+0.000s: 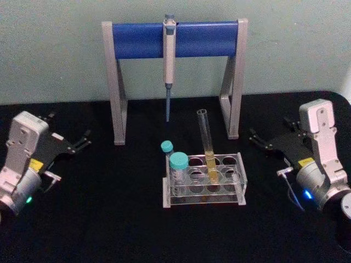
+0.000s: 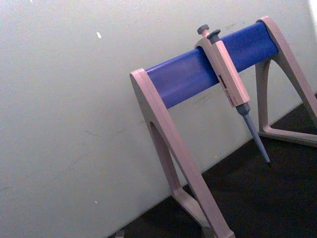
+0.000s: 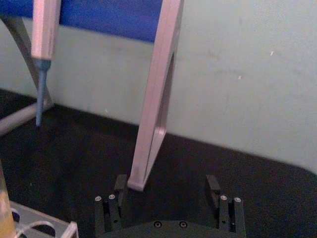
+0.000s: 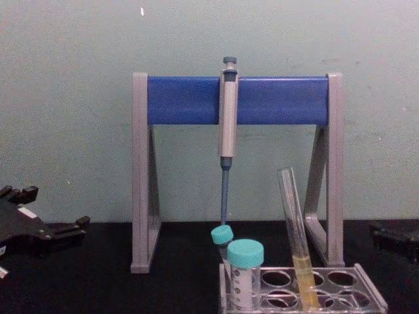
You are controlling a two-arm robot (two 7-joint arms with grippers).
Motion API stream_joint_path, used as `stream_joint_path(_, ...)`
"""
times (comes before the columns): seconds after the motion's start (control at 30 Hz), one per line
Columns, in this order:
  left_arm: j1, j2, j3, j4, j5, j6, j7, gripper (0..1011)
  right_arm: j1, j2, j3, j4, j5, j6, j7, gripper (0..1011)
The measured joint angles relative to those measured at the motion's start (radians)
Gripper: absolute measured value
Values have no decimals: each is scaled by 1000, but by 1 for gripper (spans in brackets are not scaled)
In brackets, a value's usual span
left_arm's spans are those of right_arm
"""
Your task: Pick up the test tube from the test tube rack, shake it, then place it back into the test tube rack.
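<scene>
Grippers sat low at both sides, left gripper [image 1: 82, 141] and right gripper [image 1: 262, 141], jaws spread and empty. Between them the test tube [image 1: 208, 148] leaned in the test tube rack [image 1: 233, 193], right of two teal-capped tubes [image 1: 176, 165]. Farther back stood the pipette stand [image 1: 175, 39].

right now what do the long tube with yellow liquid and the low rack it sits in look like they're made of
The long slim clear test tube looks like glass, or possibly clear plastic: fully see-through, with a bright glossy edge. The low clear test tube rack looks like transparent moulded plastic: flat see-through plates with round holes and pale, shiny edges.
</scene>
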Motion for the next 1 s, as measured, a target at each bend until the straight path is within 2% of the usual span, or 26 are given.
stream_joint_path(0.2,0,0,0,0,0,0,0,1001,2,-9,3,16,-9,17,7,1000)
stream_joint_path(1.0,0,0,0,0,0,0,0,1001,3,-6,1,11,-6,11,9,1000)
